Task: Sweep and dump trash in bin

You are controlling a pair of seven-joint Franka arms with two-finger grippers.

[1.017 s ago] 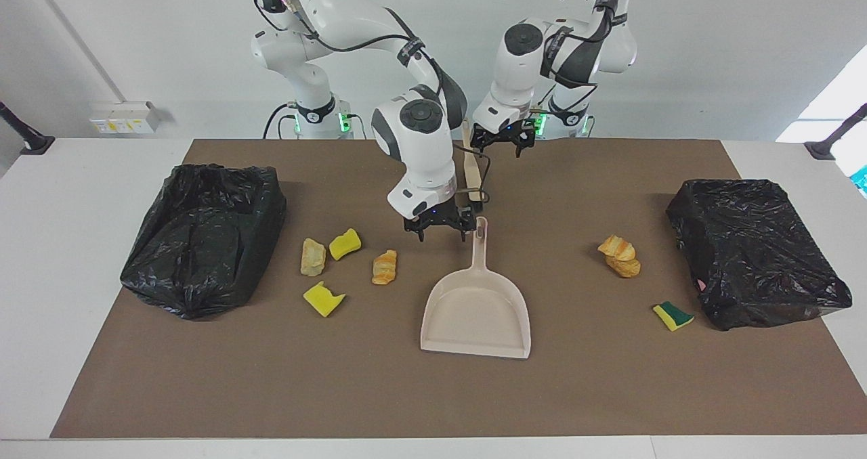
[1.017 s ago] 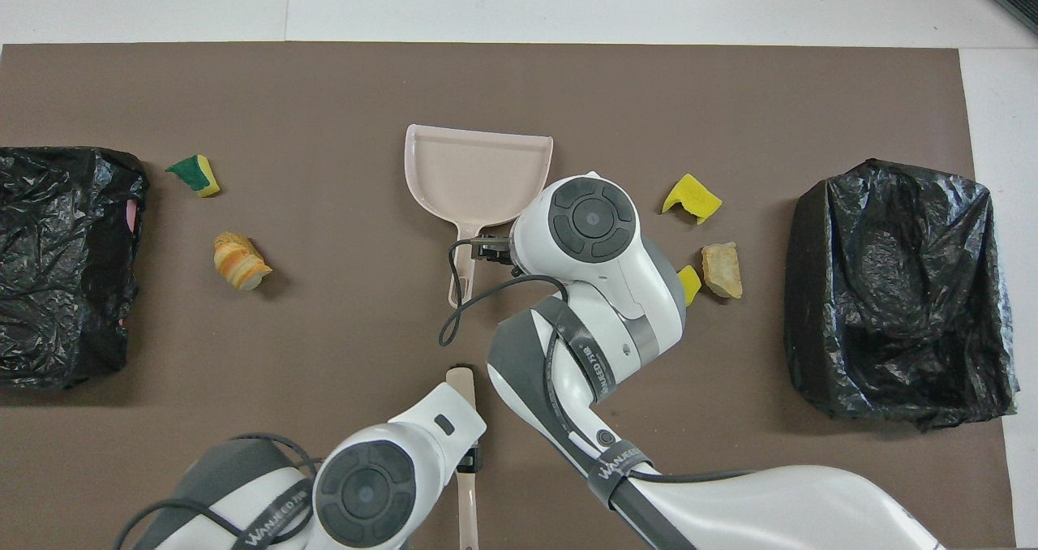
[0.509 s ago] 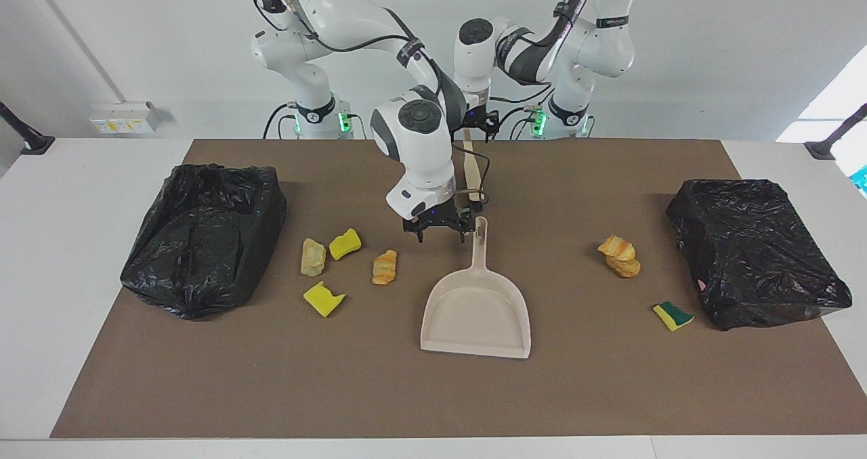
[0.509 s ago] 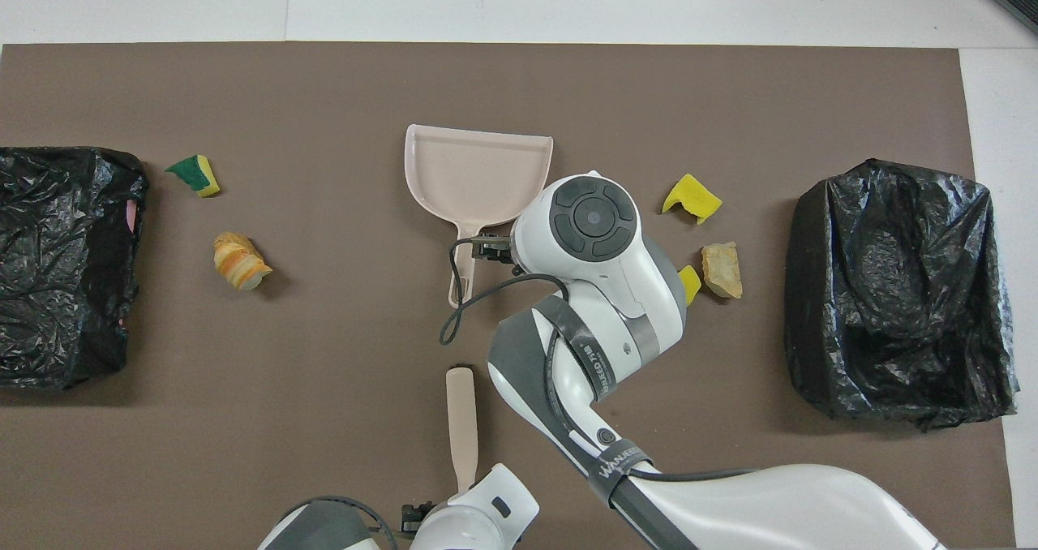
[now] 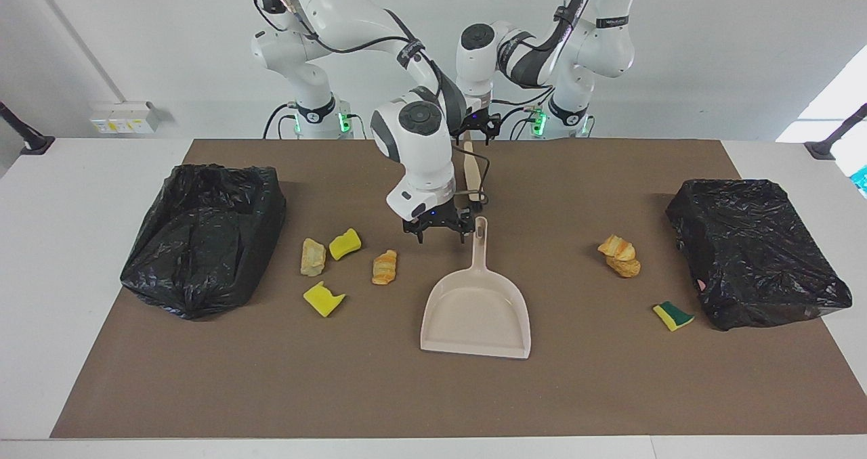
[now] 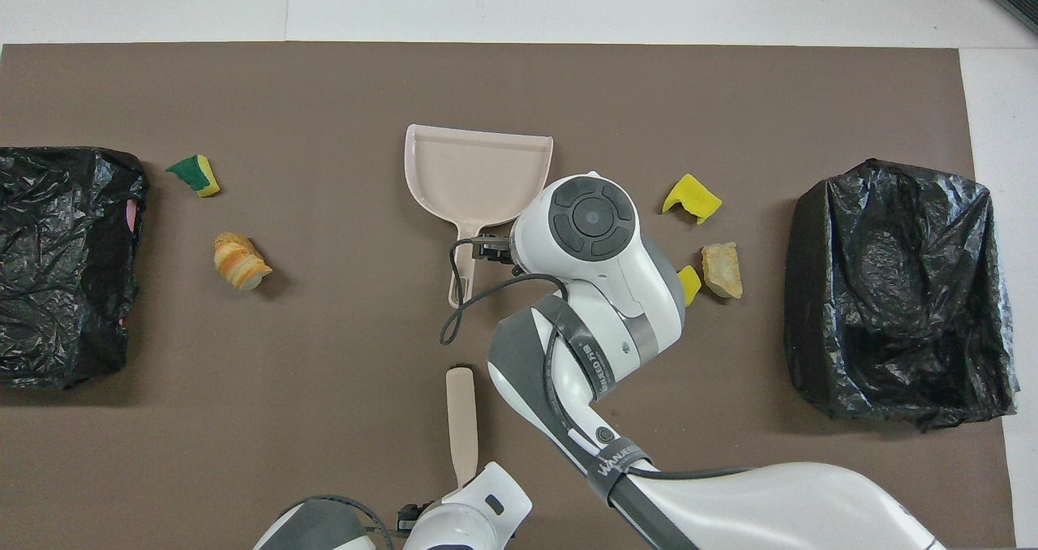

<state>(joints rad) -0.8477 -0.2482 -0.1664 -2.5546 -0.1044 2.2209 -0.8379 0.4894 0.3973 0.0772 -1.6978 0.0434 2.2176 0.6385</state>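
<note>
- Right arm reaches out from its base, elbow bent, wrist pointing straight down; right gripper (image 5: 439, 232) hangs low over the mat with fingers spread open
- Left arm folded back near its base; left gripper (image 5: 478, 126) points down, fingers unclear

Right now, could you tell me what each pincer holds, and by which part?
Right pincer holds nothing, beside the dustpan handle. Left pincer sits at the brush handle's end; grip unclear.
</note>
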